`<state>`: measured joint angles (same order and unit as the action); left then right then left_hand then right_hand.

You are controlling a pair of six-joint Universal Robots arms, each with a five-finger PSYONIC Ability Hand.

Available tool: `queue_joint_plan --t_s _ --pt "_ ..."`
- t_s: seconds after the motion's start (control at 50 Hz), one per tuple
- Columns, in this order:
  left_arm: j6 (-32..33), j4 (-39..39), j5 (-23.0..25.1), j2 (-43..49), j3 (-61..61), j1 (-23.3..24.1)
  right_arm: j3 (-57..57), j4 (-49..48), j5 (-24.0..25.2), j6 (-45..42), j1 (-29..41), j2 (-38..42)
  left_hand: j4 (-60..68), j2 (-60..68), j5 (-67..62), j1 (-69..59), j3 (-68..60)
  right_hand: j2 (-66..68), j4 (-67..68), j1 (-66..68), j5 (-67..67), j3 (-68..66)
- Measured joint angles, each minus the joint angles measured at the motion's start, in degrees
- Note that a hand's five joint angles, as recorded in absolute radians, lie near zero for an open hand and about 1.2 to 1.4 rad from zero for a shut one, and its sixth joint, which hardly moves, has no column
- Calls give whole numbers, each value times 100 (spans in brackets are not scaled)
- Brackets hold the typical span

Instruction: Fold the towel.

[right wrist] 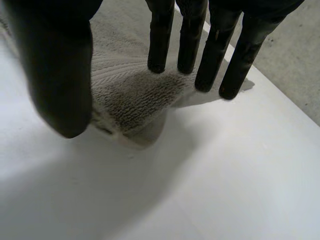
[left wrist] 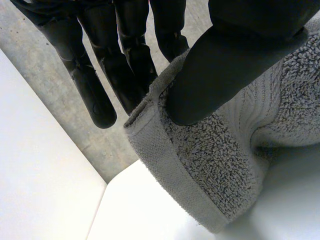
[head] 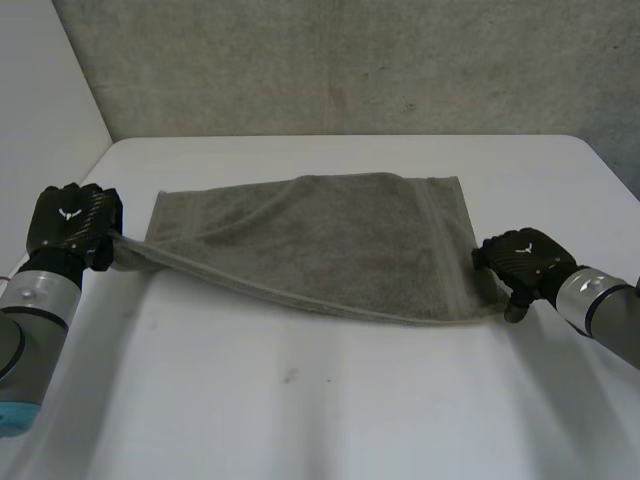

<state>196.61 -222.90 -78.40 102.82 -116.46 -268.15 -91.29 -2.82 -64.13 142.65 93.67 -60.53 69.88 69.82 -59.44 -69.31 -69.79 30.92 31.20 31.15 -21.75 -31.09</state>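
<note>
A grey towel lies spread across the white table, its near edge hanging slack from my left hand down to the table by my open right hand. My left hand is at the towel's near left corner and holds it a little above the table. In the left wrist view the thumb pinches that corner of the towel against the fingers. My right hand is at the near right corner. In the right wrist view its fingers are straight and spread from the thumb, and the towel corner lies on the table beneath them.
A grey concrete wall stands behind the table's far edge. The table's left edge runs close beside my left arm. Bare table surface stretches in front of the towel.
</note>
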Motion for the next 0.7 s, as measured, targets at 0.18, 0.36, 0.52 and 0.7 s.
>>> queue_joint_plan --t_s 0.18,0.36,0.52,0.7 --pt "0 0 0 2 0 0 -194 -15 13 -41 -24 30 0 0 0 0 0 815 856 876 -825 -869" --pt "0 -2 0 2 0 0 -256 -47 21 -258 -25 152 0 0 0 0 0 1183 1185 1191 -1122 -1205" --pt "4 0 0 2 -6 0 -230 -43 30 -295 -19 186 0 0 0 0 0 4475 4472 4517 -4451 -4456" --pt "39 56 2 -38 -95 45 -269 -6 7 133 -135 -604 0 0 0 0 0 4477 4568 4534 -4502 -4532"
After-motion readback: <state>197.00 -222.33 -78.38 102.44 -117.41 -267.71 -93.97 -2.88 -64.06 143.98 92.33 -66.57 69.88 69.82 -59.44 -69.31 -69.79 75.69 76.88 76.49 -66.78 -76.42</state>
